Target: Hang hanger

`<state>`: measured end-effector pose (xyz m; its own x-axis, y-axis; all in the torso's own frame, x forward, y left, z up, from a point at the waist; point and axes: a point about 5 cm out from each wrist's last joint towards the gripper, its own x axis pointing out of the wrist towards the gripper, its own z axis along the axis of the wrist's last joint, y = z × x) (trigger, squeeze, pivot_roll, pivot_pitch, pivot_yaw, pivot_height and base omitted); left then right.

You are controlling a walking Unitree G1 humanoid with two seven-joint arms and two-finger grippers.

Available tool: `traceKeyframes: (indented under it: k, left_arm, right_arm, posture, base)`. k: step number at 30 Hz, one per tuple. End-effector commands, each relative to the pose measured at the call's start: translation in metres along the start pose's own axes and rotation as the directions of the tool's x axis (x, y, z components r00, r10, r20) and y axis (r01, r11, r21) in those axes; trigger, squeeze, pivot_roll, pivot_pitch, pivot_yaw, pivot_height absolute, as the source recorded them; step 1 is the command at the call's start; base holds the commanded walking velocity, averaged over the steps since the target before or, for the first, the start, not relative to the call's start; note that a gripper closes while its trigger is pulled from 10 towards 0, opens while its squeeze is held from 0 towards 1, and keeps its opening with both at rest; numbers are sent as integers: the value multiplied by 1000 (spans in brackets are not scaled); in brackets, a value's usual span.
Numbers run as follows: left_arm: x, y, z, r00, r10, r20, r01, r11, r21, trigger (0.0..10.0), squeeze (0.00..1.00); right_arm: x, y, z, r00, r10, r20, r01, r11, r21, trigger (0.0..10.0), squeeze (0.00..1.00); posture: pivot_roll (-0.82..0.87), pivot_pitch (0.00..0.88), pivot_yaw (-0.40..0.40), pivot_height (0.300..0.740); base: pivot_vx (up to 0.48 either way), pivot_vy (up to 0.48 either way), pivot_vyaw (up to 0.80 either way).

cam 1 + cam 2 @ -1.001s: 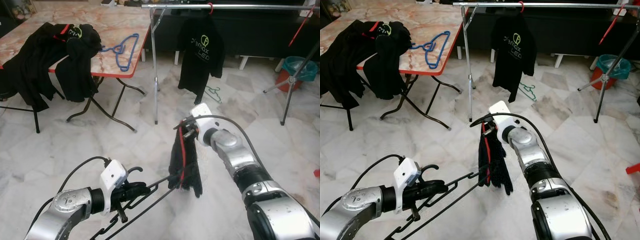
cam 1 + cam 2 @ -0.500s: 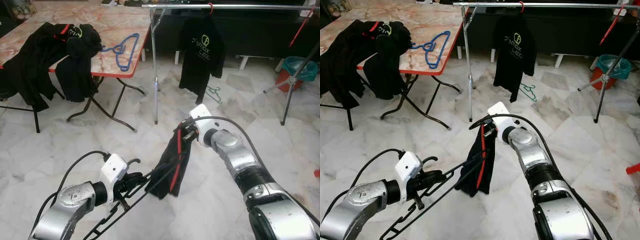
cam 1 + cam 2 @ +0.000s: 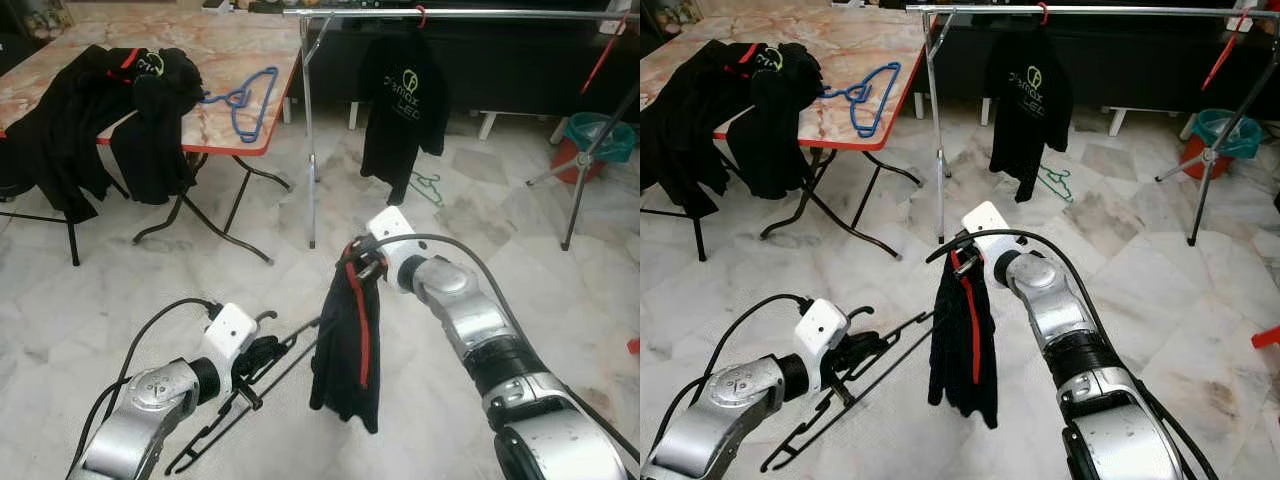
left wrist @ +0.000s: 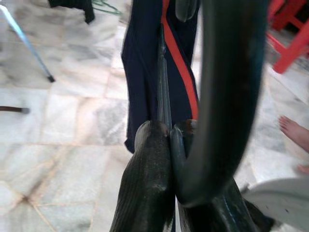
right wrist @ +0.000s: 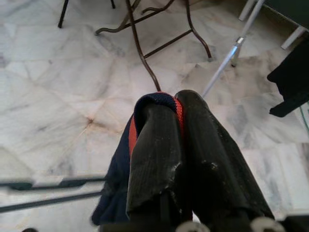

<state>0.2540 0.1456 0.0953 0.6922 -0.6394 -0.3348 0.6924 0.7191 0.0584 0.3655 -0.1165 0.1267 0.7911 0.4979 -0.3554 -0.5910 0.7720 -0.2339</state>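
The right end effector [image 3: 358,268] has its two black fingers pressed together on the red-trimmed collar of a dark navy garment with a red stripe [image 3: 347,340], which now hangs straight down from that pinch over the white marble floor [image 3: 90,300]. Half a second ago the cloth was still hanging behind the hanger's bar and pulled out slantwise; it has since slid off and fallen plumb.

The left end effector [image 3: 262,352], low and to the robot's left, stays clamped on the black wire hanger [image 3: 240,398] close to its hook, fingers shut tight on the thin metal in the left wrist view. The hanger's far end still reaches the garment's edge, while its lower part tilts down toward the floor.

So the threading seems to have failed or been undone: the hanger's tip is only at the garment's edge, and the shirt would need to go onto the hanger again before hanging.

Further off, the silver metal clothes rail [image 3: 480,14] carries a black printed T-shirt [image 3: 402,108]. The marble-topped folding counter [image 3: 220,60] holds a blue plastic hanger [image 3: 245,100] and a heap of black clothes [image 3: 90,110].
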Motion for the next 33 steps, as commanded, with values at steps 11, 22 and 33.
traceKeyframes:
  k: [11, 22, 33]
  left_arm:
    - [-3, -9, 14, 991, -99, 93, 104, 993, -50, 10000, 0]
    - [-6, -19, 16, 978, -179, 108, 189, 978, -88, 10000, 0]
    - [10, 4, 24, 989, 60, 136, -53, 997, -55, 10000, 0]
  right_arm:
    - [-3, -1, 2, 1000, -12, 0, 12, 1000, -3, 10000, 0]
    - [-1, 1, 1, 999, -29, -15, 29, 1000, -2, 10000, 0]
    - [-2, 21, 2, 999, 37, 0, -37, 999, -6, 10000, 0]
  posture:
    - [53, 95, -26, 740]
    - [60, 96, -27, 740]
    - [58, 96, -25, 740]
  base:
    - [0, 0, 0]
    - [0, 0, 0]
    - [0, 0, 0]
